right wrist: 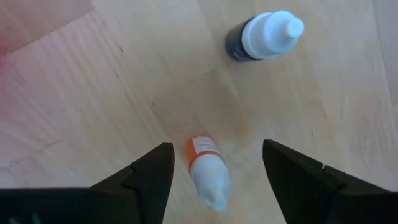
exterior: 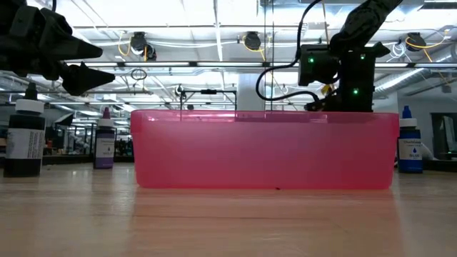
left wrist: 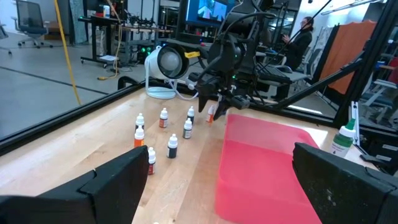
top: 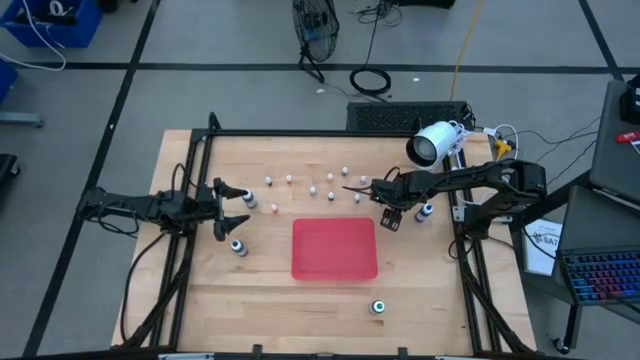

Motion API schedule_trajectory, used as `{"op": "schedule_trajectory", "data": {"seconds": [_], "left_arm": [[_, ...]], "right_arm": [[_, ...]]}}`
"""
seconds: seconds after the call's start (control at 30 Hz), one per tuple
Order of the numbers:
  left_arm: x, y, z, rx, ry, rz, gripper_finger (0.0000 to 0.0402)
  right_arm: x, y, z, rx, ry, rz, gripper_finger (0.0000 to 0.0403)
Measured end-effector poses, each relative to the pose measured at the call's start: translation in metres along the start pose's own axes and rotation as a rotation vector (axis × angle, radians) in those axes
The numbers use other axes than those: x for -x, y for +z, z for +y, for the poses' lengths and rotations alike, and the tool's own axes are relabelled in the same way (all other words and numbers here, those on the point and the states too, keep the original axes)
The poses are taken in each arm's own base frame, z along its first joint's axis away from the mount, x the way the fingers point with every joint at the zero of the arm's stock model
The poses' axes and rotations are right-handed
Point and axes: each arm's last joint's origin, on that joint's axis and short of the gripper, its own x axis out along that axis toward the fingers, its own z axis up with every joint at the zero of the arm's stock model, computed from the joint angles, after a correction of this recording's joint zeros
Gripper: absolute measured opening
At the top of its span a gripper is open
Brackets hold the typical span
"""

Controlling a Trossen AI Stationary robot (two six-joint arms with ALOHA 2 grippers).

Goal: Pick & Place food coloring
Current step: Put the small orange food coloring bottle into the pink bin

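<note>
Small bottles (left wrist: 163, 134) beside red tray (left wrist: 267, 168) — upright

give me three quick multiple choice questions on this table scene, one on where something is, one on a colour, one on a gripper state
1. Where is the right gripper?
A. over the red tray
B. over an orange-labelled bottle
C. off the table

2. What colour is the tray?
A. blue
B. red
C. white

3. How are the left gripper's fingers?
A. open, holding nothing
B. shut on a bottle
C. shut on the tray

Answers:
1 B, the right wrist view shows the orange-labelled bottle between its fingers.
2 B, it shows red in the high view.
3 A, the left wrist view shows its fingers wide apart with nothing between them.
</note>
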Motion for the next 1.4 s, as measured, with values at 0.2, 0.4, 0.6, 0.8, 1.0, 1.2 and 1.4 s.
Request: {"op": "schedule_trajectory", "data": {"seconds": [0.2, 0.4, 0.6, 0.8, 1.0, 1.2, 1.4], "left_arm": [[0.000, 0.000, 0.000, 0.000, 0.000, 0.000, 0.0392], [0.000, 0.000, 0.000, 0.000, 0.000, 0.000, 0.0392], [0.000, 0.000, 0.000, 0.000, 0.000, 0.000, 0.0392], [0.000, 0.000, 0.000, 0.000, 0.000, 0.000, 0.0392], [0.000, 0.000, 0.000, 0.000, 0.000, 0.000, 0.0392], [0.000, 0.000, 0.000, 0.000, 0.000, 0.000, 0.0392], [0.000, 0.000, 0.000, 0.000, 0.000, 0.000, 0.0392]], "right_arm": [[0.000, 0.000, 0.000, 0.000, 0.000, -0.002, 0.0187], [0.000, 0.000, 0.000, 0.000, 0.001, -0.002, 0.0156], [0.000, 0.000, 0.000, 0.000, 0.001, -0.002, 0.0121], [0.001, 0.000, 0.001, 0.019, 0.001, -0.003, 0.0060], [0.010, 0.007, 0.001, 0.024, 0.004, -0.019, 0.0053], [0.039, 0.015, -0.002, 0.028, 0.019, -0.105, 0.0053], [0.092, 0.027, 0.003, 0.048, 0.041, -0.283, 0.0053]]}}
